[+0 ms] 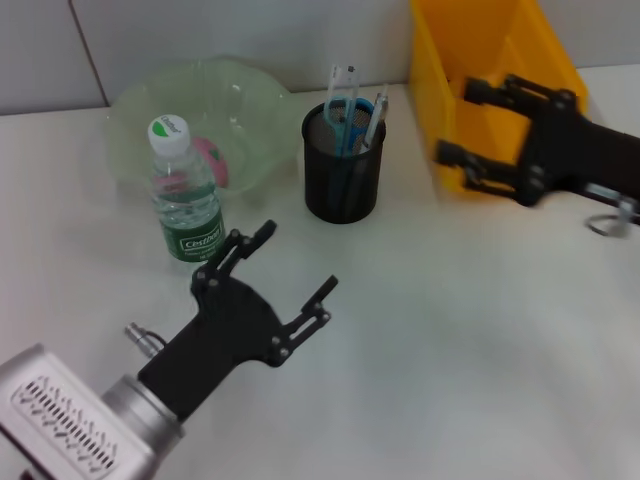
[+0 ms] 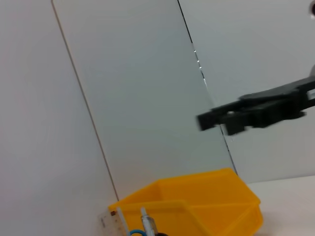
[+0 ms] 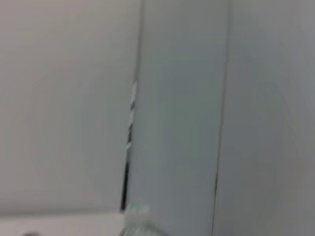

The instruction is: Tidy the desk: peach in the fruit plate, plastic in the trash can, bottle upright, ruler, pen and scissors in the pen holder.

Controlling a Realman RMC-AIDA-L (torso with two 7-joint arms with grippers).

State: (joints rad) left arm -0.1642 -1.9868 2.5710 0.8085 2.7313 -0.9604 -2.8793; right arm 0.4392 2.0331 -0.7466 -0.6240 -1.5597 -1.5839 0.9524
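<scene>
Both grippers are seen spread open with nothing held in either one. Left gripper (image 1: pixel 297 262) is hung over the bare desk (image 1: pixel 450 340) at the near left, its fingers pointed toward the bottle and the pen holder but kept apart from both. Right gripper (image 1: pixel 457 122) is moving over at the far right, fingers splayed across the front wall of the trash can, and it's also caught in the left wrist view (image 2: pixel 216 120) as a dark shape up above the bin.

Biggest to smallest from there: the yellow trash can (image 1: pixel 440 80) is set at the back right corner of the desk; what's inside can't be made out. The fruit plate (image 1: pixel 255 100), a pale green see-through bowl, is placed at the back left, and the peach (image 1: pixel 213 160) is seen lying in it, partly hidden behind the bottle. The black mesh pen holder (image 1: pixel 343 185) is stood between plate and bin, near the middle. The bottle (image 1: pixel 184 200) is stood upright just in front of the plate, green label, white cap on top. Blue-handled scissors (image 1: pixel 350 118), a clear ruler (image 1: pixel 341 82) and a pen (image 1: pixel 375 118) are all stuck upright in the holder. Right wrist view is filled mostly by blank wall, with the desk edge and the top of the bottle at the bottom.
</scene>
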